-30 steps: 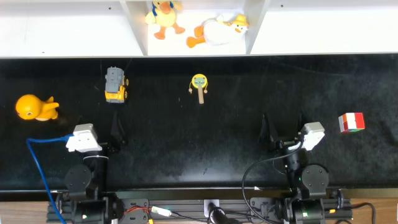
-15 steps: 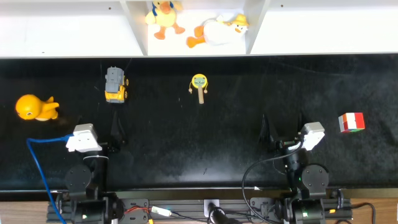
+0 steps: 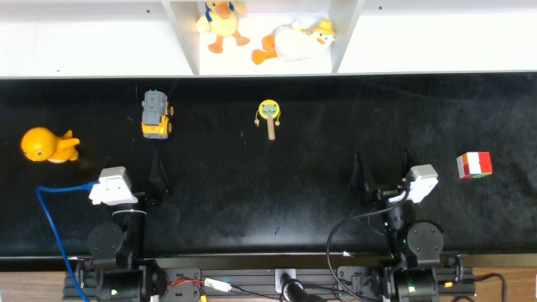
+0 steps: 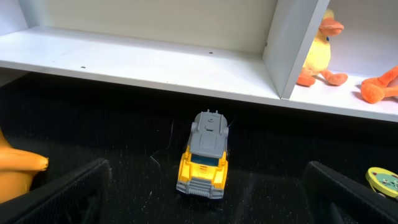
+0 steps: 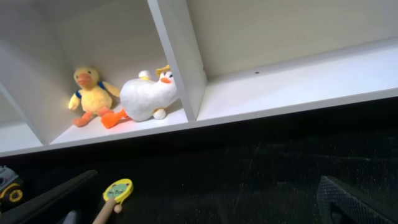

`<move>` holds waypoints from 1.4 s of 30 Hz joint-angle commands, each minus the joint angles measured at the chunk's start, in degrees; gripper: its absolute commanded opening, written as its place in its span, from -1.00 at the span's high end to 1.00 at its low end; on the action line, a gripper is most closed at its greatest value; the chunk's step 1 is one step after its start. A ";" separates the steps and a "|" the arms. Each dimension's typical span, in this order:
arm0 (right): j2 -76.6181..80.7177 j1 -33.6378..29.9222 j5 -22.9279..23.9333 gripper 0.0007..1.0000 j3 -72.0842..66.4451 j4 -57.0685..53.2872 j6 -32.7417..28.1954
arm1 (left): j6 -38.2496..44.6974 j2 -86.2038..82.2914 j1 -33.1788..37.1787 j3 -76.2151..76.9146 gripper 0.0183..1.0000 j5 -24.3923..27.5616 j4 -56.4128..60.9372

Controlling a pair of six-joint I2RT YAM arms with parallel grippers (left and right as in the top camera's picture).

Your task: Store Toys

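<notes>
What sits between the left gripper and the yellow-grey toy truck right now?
Nothing: only bare black mat lies between the left gripper and the toy truck, seen in the top and left wrist views.

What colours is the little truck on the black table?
The toy truck is yellow with a grey top and back. It shows best in the left wrist view.

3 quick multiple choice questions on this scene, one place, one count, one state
1. The yellow and grey toy truck stands: A on the black table; B inside a shelf; C held in the air.
2. Plush toys in the white shelf's middle compartment: A one; B two; C four.
3. The left gripper and right gripper are: A open, empty; B shut on toys; C shut, empty.
A, it sits on the table; B, a yellow plush duck and a white plush goose; A, both spread wide, nothing held.
</notes>
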 commanded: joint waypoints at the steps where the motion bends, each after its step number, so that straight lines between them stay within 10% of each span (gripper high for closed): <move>1: -0.57 0.33 0.46 -1.00 -0.76 0.24 0.42 | -0.42 -0.57 -0.37 -0.39 -0.99 -0.46 0.26; 9: -0.57 0.33 0.46 -0.99 -0.76 0.24 0.44 | -0.39 -0.57 -0.37 2.51 -1.00 -1.66 -0.37; 21: -0.57 0.33 0.46 -0.99 -0.76 0.24 0.44 | 0.02 14.86 -0.35 37.62 -0.99 -32.02 -29.73; 28: -0.57 0.33 0.46 -1.00 -0.76 0.24 0.44 | 8.66 31.87 2.84 57.18 -0.99 -36.22 -33.81; 32: -0.57 0.33 0.46 -0.99 -0.76 0.24 0.44 | 13.40 37.57 9.77 63.69 -0.98 -28.79 -34.99; 42: -0.57 0.33 0.46 -0.99 -0.76 0.24 0.44 | 18.99 53.33 37.97 65.46 -0.99 8.17 -37.27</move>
